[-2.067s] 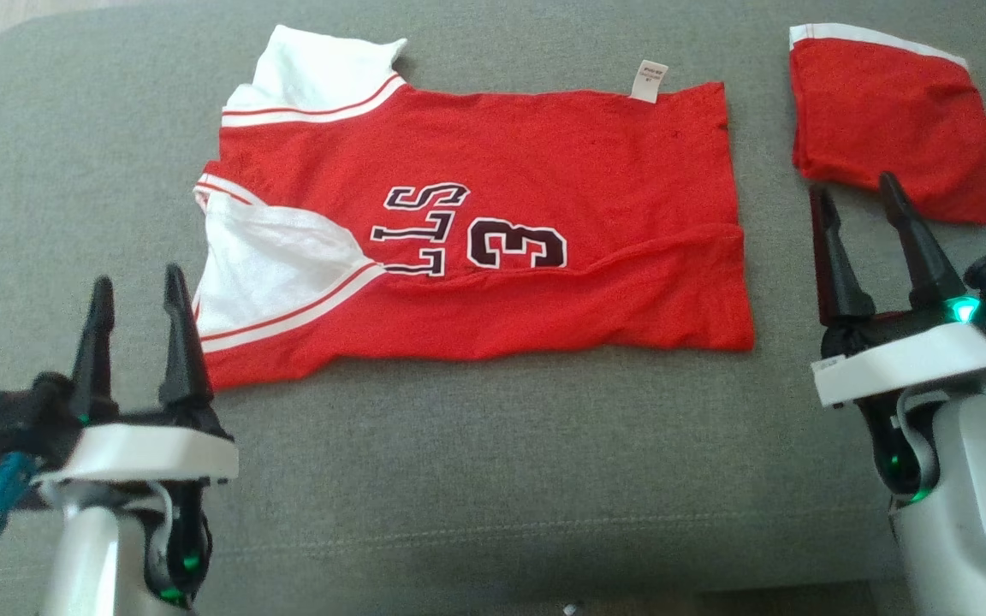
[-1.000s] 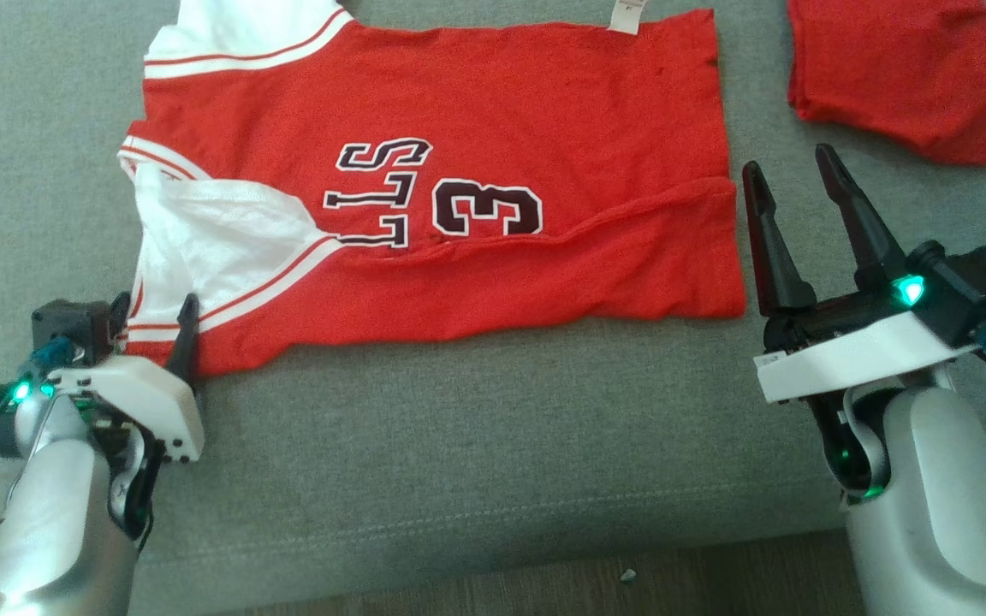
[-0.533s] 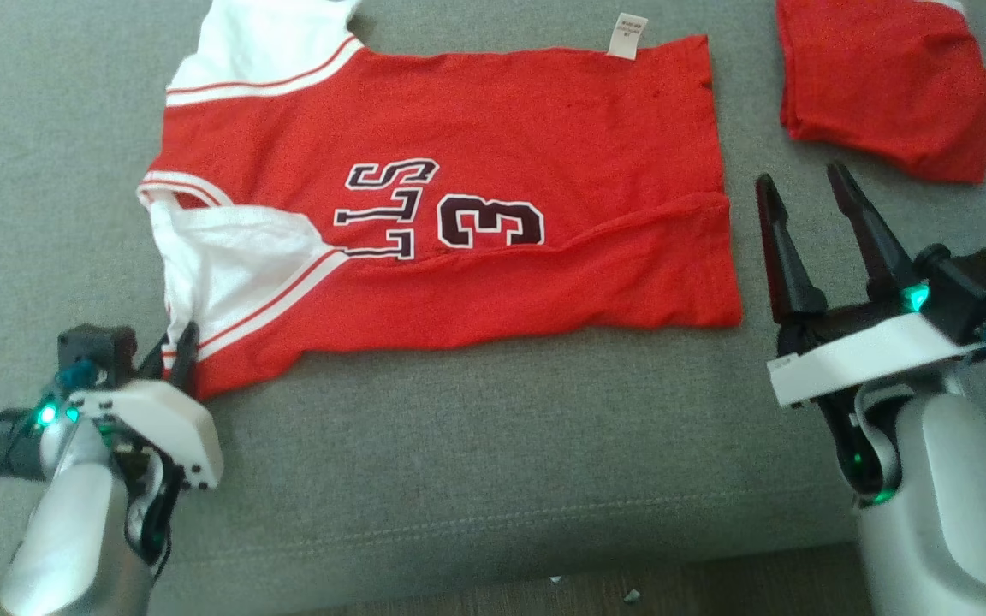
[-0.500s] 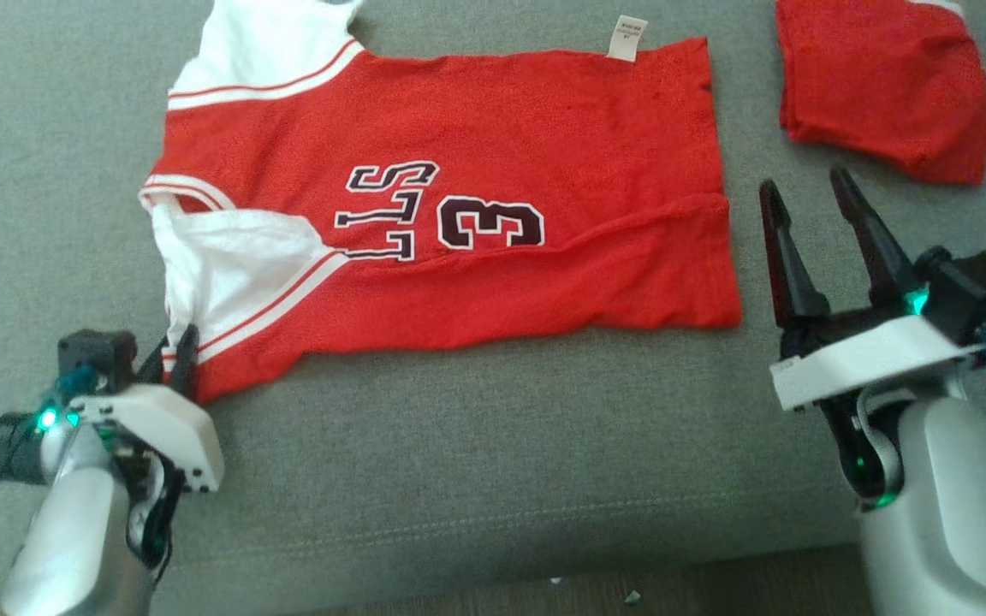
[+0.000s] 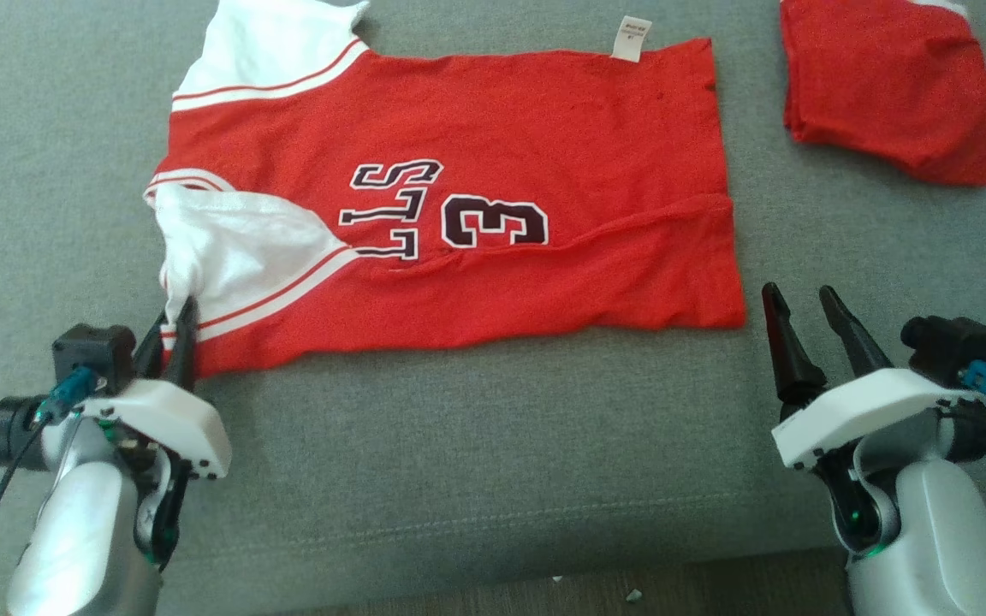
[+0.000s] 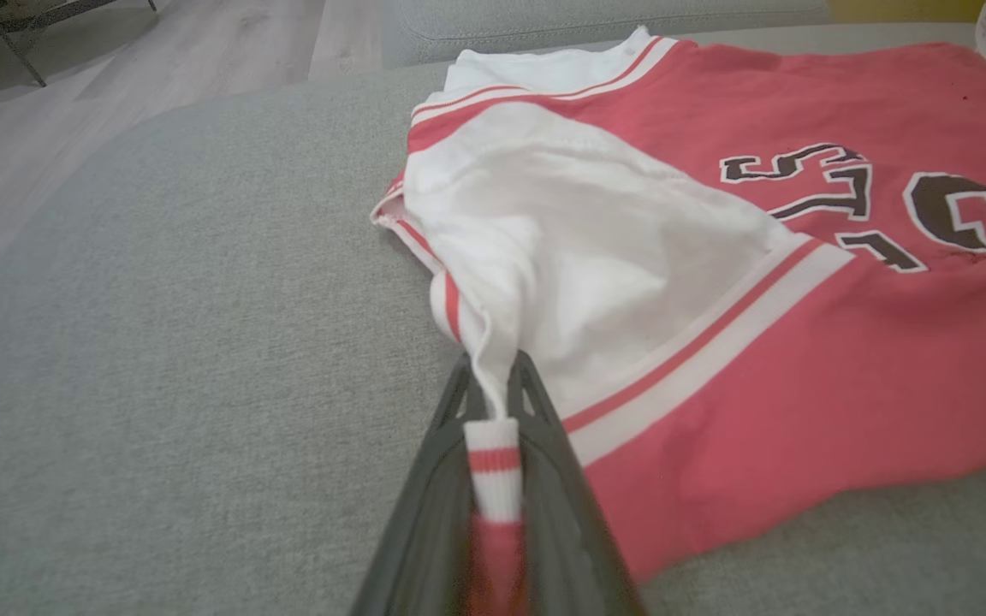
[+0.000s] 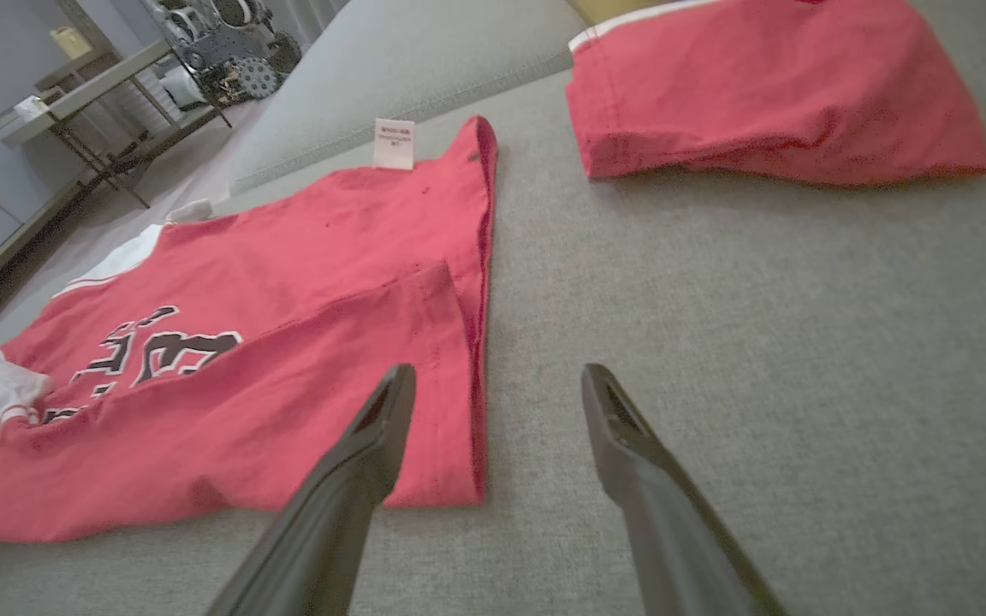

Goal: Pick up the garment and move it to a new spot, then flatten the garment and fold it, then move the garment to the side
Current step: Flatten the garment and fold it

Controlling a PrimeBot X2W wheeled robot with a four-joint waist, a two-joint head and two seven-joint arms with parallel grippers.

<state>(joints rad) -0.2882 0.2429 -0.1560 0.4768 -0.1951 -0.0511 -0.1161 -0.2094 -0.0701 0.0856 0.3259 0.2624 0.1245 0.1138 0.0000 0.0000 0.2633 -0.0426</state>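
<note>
The garment (image 5: 493,171) is a red jersey with white sleeves and a dark "3" on it, lying on the grey couch cushion (image 5: 493,445) with its near side folded over the front. My left gripper (image 5: 175,310) is shut on the garment's near left corner, at the white sleeve hem. In the left wrist view the striped hem (image 6: 493,462) is pinched between the fingers of the left gripper (image 6: 493,385), and the garment (image 6: 801,257) stretches away from them. My right gripper (image 5: 797,295) stands open just off the garment's near right corner. In the right wrist view the right gripper (image 7: 497,376) is open beside that corner of the garment (image 7: 288,359), holding nothing.
A second red cloth with white trim (image 5: 887,94) lies folded at the far right of the cushion, also in the right wrist view as the red cloth (image 7: 767,94). The cushion's front edge and wood floor (image 5: 544,590) run along the bottom. Tables stand on the floor beyond (image 7: 99,94).
My left gripper reached the garment's near left corner and shut on the sleeve hem. My right gripper drew back toward the near right corner, still open. The head camera shifted.
</note>
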